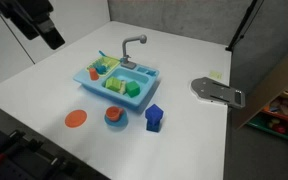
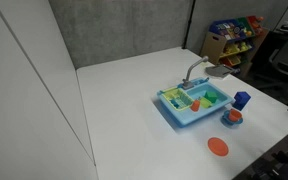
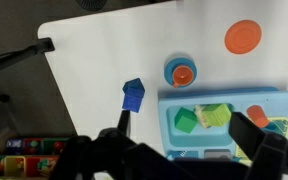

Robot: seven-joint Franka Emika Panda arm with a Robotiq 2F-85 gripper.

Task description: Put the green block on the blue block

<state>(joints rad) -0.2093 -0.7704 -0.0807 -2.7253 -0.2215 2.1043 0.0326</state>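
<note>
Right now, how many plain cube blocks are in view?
2. The blue block stands on the white table beside the toy sink, near the small blue bowl. The green block lies inside the sink among other toys, which may hide more.

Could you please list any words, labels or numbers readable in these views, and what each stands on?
None can be read.
The sink, blue block, green block and table show no print.
Items on the shelf may carry labels, but they are too small and blurred to tell.

In the wrist view the gripper (image 3: 184, 120) with its dark jaws hides the lower rim of the toy sink (image 3: 244, 96)
</note>
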